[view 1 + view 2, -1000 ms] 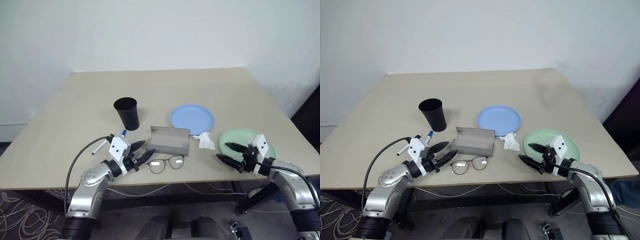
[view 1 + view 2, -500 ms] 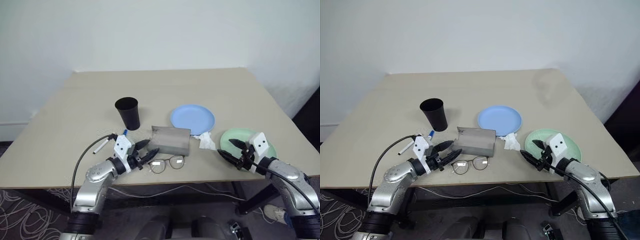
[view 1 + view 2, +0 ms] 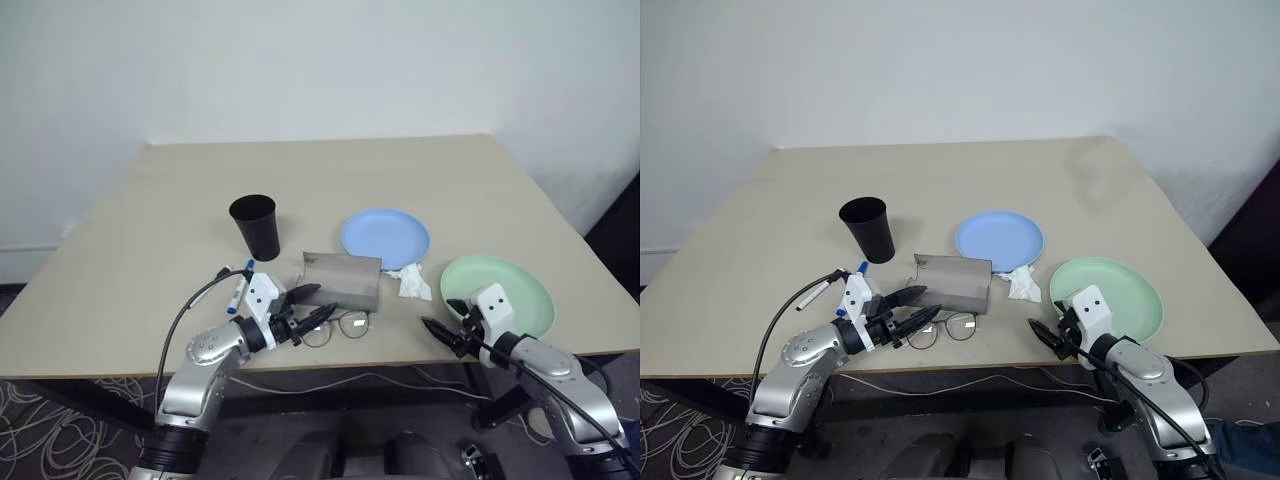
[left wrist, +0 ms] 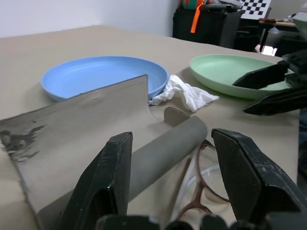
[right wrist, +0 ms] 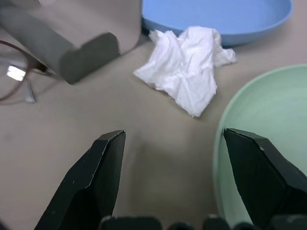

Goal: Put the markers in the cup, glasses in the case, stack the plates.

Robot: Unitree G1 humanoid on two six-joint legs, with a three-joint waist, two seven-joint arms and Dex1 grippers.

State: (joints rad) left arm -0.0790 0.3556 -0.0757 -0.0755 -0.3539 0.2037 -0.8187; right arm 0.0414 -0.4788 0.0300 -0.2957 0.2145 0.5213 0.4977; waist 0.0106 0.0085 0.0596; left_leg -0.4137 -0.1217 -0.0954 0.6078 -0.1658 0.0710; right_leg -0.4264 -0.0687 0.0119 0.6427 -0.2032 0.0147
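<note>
Beige worktop point(image 3: 400, 170) carries everything. Near the middle left of the left eye view stands the black cup point(image 3: 255, 226), upright and open at the top. Just below it and slightly left, a white marker point(image 3: 238, 287) with a blue cap lies on the surface, partly hidden behind the left arm.

At the centre sits the grey case point(image 3: 342, 279), open, its lid raised toward the back. The glasses point(image 3: 340, 325) lie on the worktop just in front of the case, close to the near edge.

To the right of the case, in the upper middle, is the light blue plate point(image 3: 385, 237). A crumpled white tissue point(image 3: 410, 281) lies just below that plate, between the case and the mint green plate point(image 3: 498, 296), which sits at the right of the frame near the edge. The two plates are apart, not stacked.

At the lower left of centre, the left claw point(image 3: 304, 317) has its fingers spread, and it hovers just beside the glasses and the case's front; the left wrist view shows the case and the glasses between its fingers point(image 4: 252, 177), with nothing gripped.

At the lower right, the right claw point(image 3: 444, 328) is also spread and empty, straddling the left rim of the green plate, below the tissue.
</note>
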